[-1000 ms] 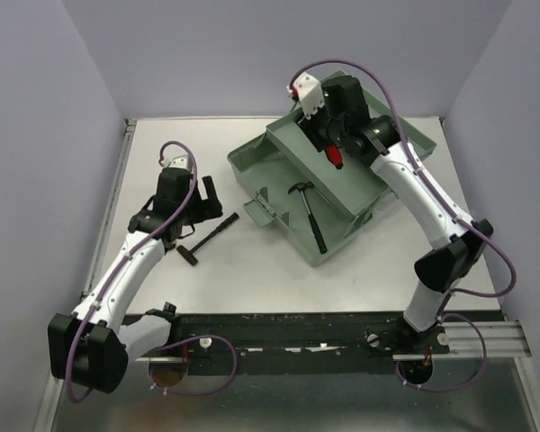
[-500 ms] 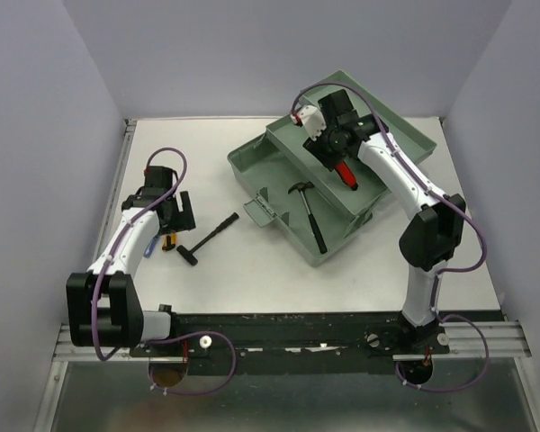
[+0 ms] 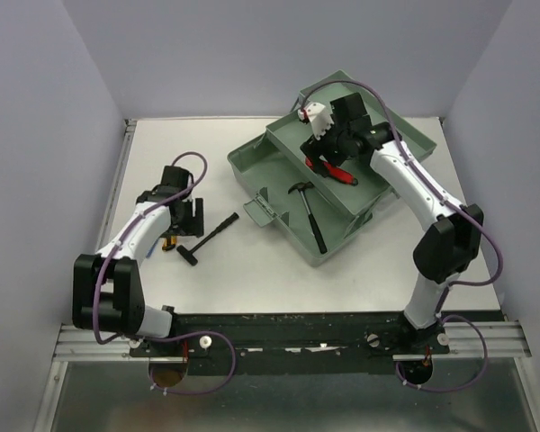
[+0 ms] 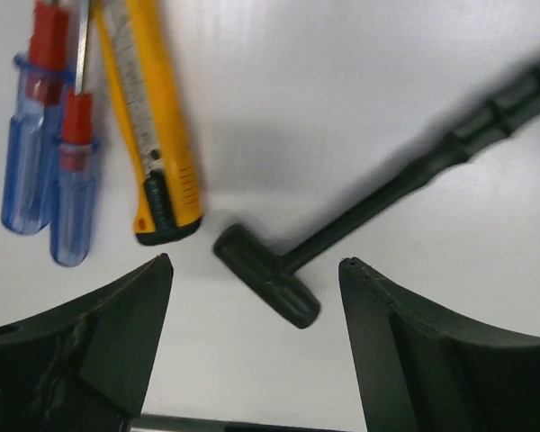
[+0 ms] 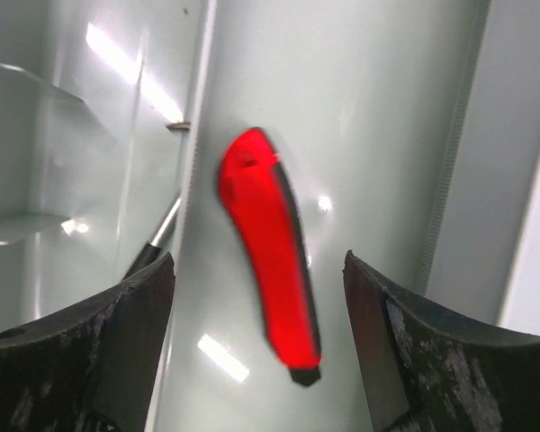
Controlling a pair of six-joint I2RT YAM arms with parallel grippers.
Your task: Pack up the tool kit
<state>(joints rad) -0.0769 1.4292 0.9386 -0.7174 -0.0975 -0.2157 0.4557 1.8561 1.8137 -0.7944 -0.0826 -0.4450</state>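
Observation:
The open green tool case (image 3: 252, 171) lies at the back right of the table, with a black hammer (image 3: 310, 216) in its near half. My right gripper (image 3: 327, 157) is open above the case's raised tray, and a red-handled tool (image 5: 270, 270) lies below it, between the fingers and apart from both; it also shows in the top view (image 3: 344, 175). My left gripper (image 4: 254, 263) is open low over the table, straddling the head of a black mallet (image 4: 387, 189). A yellow utility knife (image 4: 153, 135) and two blue screwdrivers (image 4: 49, 162) lie just beyond its left finger.
The mallet (image 3: 209, 238) lies on the white table left of the case, its handle pointing at the case latch (image 3: 261, 212). A metal shaft with a black grip (image 5: 153, 247) shows at the left in the right wrist view. Walls close off the table's left, back and right.
The right gripper went from holding the red-handled tool above the case to standing open with it lying in the case's raised tray. The left arm swung left, then back right over the loose tools.

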